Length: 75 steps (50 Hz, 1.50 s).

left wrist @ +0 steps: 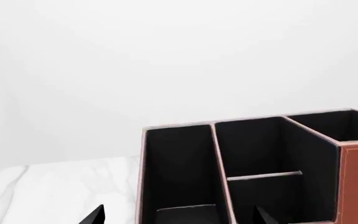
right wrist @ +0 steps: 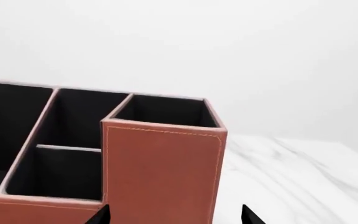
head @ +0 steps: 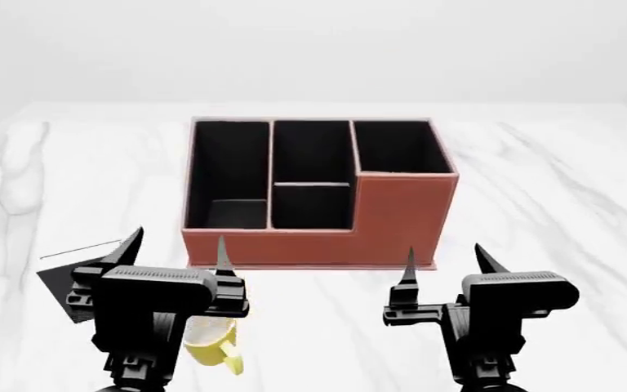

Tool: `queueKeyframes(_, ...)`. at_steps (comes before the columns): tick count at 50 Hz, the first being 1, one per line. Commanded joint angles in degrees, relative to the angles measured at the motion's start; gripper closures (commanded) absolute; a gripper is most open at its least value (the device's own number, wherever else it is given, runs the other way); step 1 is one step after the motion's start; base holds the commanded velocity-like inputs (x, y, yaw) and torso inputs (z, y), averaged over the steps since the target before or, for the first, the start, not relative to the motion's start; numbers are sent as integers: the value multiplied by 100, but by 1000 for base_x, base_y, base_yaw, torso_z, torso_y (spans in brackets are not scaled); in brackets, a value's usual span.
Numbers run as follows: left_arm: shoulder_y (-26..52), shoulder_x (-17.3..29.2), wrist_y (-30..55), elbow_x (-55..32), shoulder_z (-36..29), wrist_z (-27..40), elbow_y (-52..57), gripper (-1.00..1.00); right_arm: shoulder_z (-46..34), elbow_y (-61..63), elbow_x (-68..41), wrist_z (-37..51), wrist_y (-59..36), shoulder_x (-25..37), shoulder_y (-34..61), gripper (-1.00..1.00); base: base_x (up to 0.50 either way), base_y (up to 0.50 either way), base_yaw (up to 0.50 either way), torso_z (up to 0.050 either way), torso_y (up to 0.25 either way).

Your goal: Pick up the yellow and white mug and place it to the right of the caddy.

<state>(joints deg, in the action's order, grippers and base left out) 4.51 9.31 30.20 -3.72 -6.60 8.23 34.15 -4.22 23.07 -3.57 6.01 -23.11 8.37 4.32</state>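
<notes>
Yellow and white mug (head: pixel 212 340) sits on the marble table (head: pixel 553 204), near side of the caddy (head: pixel 316 189) and off toward its left front corner, apart from it. My left gripper (head: pixel 174 251) hangs over the mug, so the head view shows only part of the yellow body and the loop handle (handle points away from the caddy, toward me). Neither wrist view shows the mug.

Caddy: reddish-brown outside, black inside, standing square on the table. Its right section is the taller one; the rest is split into lower compartments, with a short divider across the middle one. Nothing visible inside any compartment.

Left gripper: fingers spread wide, tips pointing at the caddy's front wall, holding nothing. In the left wrist view its two black tips (left wrist: pixel 93 215) just show, with the caddy (left wrist: pixel 253 163) close ahead.

Right gripper (head: pixel 442 260): also wide apart and empty, in front of the caddy's taller right section. In the right wrist view the tips (right wrist: pixel 249 215) frame the caddy's (right wrist: pixel 160 172) brown front corner, with bare marble (right wrist: pixel 291 177) beyond it to the caddy's right.

Black flat object (head: pixel 63 278) lies on the table left of the caddy's front corner, partly behind my left gripper (cannot tell what it is).
</notes>
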Motion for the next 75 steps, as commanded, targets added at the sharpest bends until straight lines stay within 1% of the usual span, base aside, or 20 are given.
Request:
queueKeyframes(1, -15, 58, 42, 0, -43, 74, 63, -100, -43, -19, -73, 30, 79, 41, -30, -100, 488, -23, 0, 0, 10)
queueKeyframes(5, -14, 60, 85, -54, -24, 81, 92, -100, -64, -46, -89, 41, 67, 56, -19, -100, 378, -11, 0, 0, 0)
queueKeyframes(12, -10, 71, 155, -168, 35, 85, 157, -100, -228, -151, -54, -3, -49, 121, 40, -100, 8, 0, 0, 0, 2)
queueKeyframes(17, 11, 71, 145, -229, 122, 127, 199, -100, -396, -182, -256, -307, -213, 200, 109, -100, 0, 0, 0, 0, 0)
queueKeyframes(22, 69, 87, 266, -231, 151, 194, 260, -100, -803, -272, -385, -756, -515, 332, 316, -100, 0, 0, 0, 0, 0)
queueKeyframes(26, 111, 70, 323, -279, 205, 238, 275, -100, -969, -349, -578, -1011, -728, 330, 395, -100, 0, 0, 0, 0, 0)
queueKeyframes(37, 147, 96, 391, -336, 243, 308, 297, -100, -1447, -499, -749, -1384, -910, 290, 471, -100, 0, 0, 0, 0, 0)
queueKeyframes(51, 149, 137, 390, -361, 177, 361, 282, -100, -1911, -285, -966, -1632, -1044, 246, 182, -100, 0, 0, 0, 0, 0)
queueKeyframes(64, 124, 178, 330, -401, 176, 406, 247, -100, -2496, -188, -866, -1681, -1062, 231, -85, -100, 0, 0, 0, 0, 0)
queueKeyframes(75, 116, 211, 316, -444, 164, 434, 248, -100, -2765, -468, -883, -1779, -1154, 127, 75, -100, 0, 0, 0, 0, 0)
